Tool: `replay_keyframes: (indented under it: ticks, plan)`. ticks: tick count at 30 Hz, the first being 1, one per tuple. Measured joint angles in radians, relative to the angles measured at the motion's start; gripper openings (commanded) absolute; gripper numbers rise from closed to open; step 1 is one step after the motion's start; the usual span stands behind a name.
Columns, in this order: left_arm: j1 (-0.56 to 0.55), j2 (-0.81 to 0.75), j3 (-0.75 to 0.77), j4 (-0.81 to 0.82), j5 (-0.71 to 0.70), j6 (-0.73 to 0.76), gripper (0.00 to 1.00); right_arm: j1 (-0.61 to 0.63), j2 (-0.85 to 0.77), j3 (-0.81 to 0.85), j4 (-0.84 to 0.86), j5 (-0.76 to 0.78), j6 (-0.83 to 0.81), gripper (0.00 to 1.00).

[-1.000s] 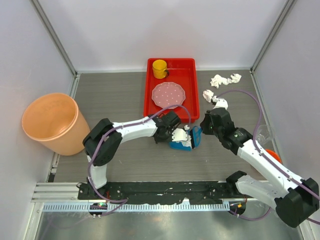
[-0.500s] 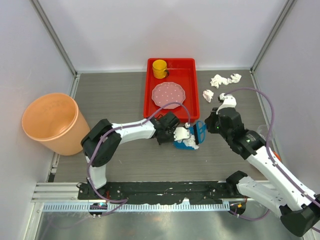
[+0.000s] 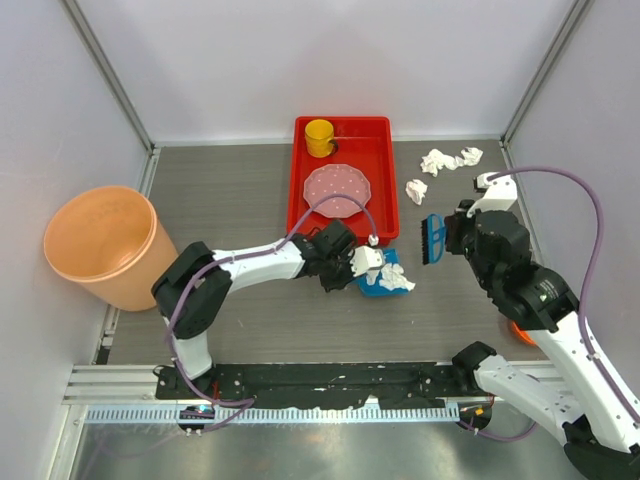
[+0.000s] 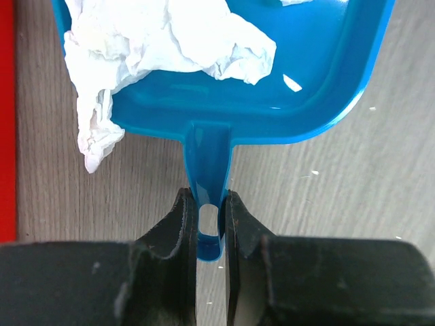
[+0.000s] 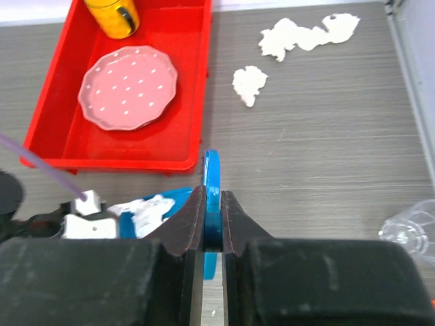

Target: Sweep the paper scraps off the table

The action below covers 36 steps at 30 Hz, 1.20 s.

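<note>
1. Progress: you have some paper scraps [image 4: 156,41] lying in the blue dustpan [image 4: 292,81]; one piece hangs over its edge onto the table [image 3: 230,190]; partly done, by my judgement.
2. Outstanding: loose wads [image 3: 447,158] lie on the table near the far right corner, beyond the brush [image 3: 433,238]; none shows inside the orange bin [image 3: 100,245].
3. Left gripper [image 4: 209,207]: clenched on the dustpan handle.
4. Right gripper [image 5: 213,204]: clamped on the brush, near the dustpan.
5. Surface: dark wood-grain, flat; red tray [image 3: 297,200] at the back carries a pink plate [image 3: 336,190] and a yellow cup [image 3: 319,136].
6. Room: white walls [image 3: 300,60] on three sides; metal rails [image 3: 110,70] at the corners.
</note>
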Motion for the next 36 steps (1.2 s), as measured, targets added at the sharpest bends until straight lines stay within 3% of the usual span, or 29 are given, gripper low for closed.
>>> replay_keyframes:
  ticks: [12,22,30,36]
  plan:
    - [-0.008,-0.252,0.000,-0.093,0.062,-0.052,0.00,0.000,-0.012,0.078,-0.058,0.186,-0.070,0.01]
    - [0.030,-0.376,0.130,-0.335,-0.047,-0.087,0.00,0.000,0.004,0.078,-0.059,0.210,-0.104,0.01]
    - [0.218,-0.441,0.215,-0.464,-0.098,-0.152,0.00,0.000,0.007,0.044,-0.046,0.209,-0.143,0.01]
    - [0.461,-0.504,0.306,-0.535,-0.138,-0.203,0.00,0.000,0.018,0.003,-0.024,0.204,-0.171,0.01]
